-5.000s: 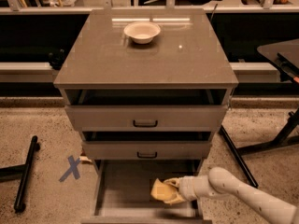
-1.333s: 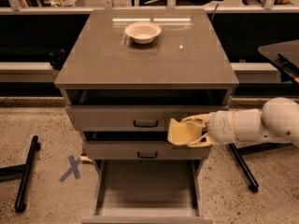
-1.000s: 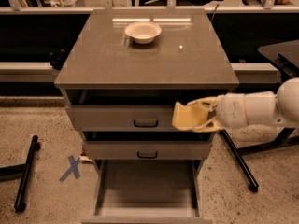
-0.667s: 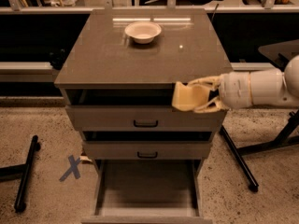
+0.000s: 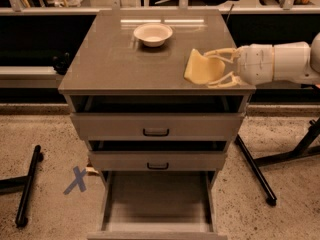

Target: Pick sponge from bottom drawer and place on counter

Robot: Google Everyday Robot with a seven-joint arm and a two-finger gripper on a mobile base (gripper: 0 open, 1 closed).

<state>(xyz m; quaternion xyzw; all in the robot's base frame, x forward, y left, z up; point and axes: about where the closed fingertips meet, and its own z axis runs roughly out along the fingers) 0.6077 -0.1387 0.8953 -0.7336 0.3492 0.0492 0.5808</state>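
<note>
My gripper (image 5: 218, 67) reaches in from the right and is shut on the tan-yellow sponge (image 5: 201, 69). It holds the sponge just above the front right part of the grey-brown counter (image 5: 115, 59). I cannot tell whether the sponge touches the counter. The bottom drawer (image 5: 157, 204) stands pulled out below, and its grey floor is bare.
A round cream bowl (image 5: 153, 34) sits at the back middle of the counter. The two upper drawers with black handles (image 5: 156, 132) are slightly ajar. A blue X mark (image 5: 76, 179) is on the floor at left. Black stand legs (image 5: 255, 171) lie on the floor at right.
My gripper has lifted the sponge out of the bottom drawer, up past the upper drawers, to the level of the counter's front right part.
</note>
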